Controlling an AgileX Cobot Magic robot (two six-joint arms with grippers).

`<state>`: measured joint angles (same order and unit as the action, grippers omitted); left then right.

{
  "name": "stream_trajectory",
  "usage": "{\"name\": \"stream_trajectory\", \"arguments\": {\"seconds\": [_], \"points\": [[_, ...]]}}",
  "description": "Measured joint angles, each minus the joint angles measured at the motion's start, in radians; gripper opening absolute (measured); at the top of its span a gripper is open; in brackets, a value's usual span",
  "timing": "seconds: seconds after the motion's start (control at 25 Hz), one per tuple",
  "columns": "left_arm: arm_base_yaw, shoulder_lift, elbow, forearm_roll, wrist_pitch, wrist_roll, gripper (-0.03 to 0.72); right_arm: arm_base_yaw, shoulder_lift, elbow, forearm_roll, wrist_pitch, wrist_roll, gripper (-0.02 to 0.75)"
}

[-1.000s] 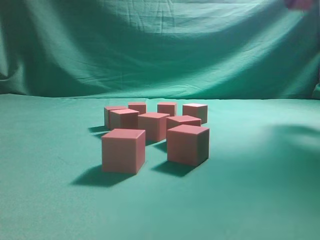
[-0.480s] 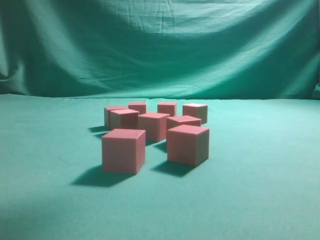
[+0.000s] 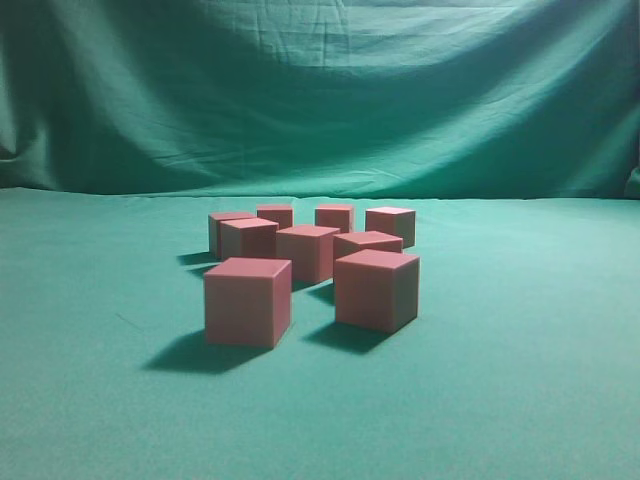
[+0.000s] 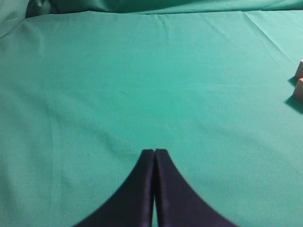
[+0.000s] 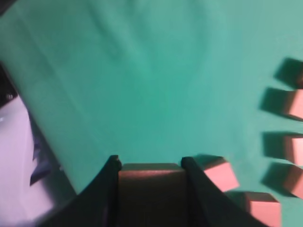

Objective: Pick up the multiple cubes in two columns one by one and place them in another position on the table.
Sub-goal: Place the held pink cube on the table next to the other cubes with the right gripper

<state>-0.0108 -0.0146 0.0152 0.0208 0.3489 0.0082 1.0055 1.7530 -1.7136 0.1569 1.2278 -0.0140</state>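
Several reddish-pink cubes stand in two columns on the teal-green table [image 3: 520, 350]; the nearest two are a left one [image 3: 247, 300] and a right one [image 3: 375, 288]. No gripper shows in the exterior view. In the right wrist view my right gripper [image 5: 149, 163] is shut on one cube [image 5: 150, 189], held high above the cloth, with other cubes [image 5: 221, 174] below and to its right. My left gripper [image 4: 155, 151] is shut with nothing in it, over bare cloth. Two cubes [image 4: 298, 87] peek in at the right edge of the left wrist view.
A draped green curtain [image 3: 320, 90] hangs behind the table. In the right wrist view the table's edge runs down the left, with a pale lavender surface [image 5: 19, 156] beyond it. Bare cloth lies on both sides of the cube group.
A pink blur at the top right corner and a shadow on the right of the table have gone from the exterior view. The cubes on the table have not moved.
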Motion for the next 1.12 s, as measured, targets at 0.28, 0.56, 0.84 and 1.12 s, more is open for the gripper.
{"name": "stream_trajectory", "arguments": {"seconds": [0.28, 0.56, 0.84, 1.12], "points": [[0.0, 0.0, 0.0, 0.0, 0.0, 0.0, 0.0, 0.092, 0.145, 0.0, -0.105, -0.015, 0.061, 0.249], [0.0, 0.0, 0.0, 0.0, 0.0, 0.0, 0.0, 0.092, 0.223, 0.0, -0.259, -0.044, 0.198, 0.249], [0.0, 0.0, 0.0, 0.0, 0.0, 0.0, 0.0, 0.088, 0.3, 0.0, -0.325, -0.074, 0.263, 0.249], [0.0, 0.0, 0.0, 0.0, 0.0, 0.0, 0.0, 0.07, 0.314, 0.002, -0.325, -0.109, 0.265, 0.249]]}}
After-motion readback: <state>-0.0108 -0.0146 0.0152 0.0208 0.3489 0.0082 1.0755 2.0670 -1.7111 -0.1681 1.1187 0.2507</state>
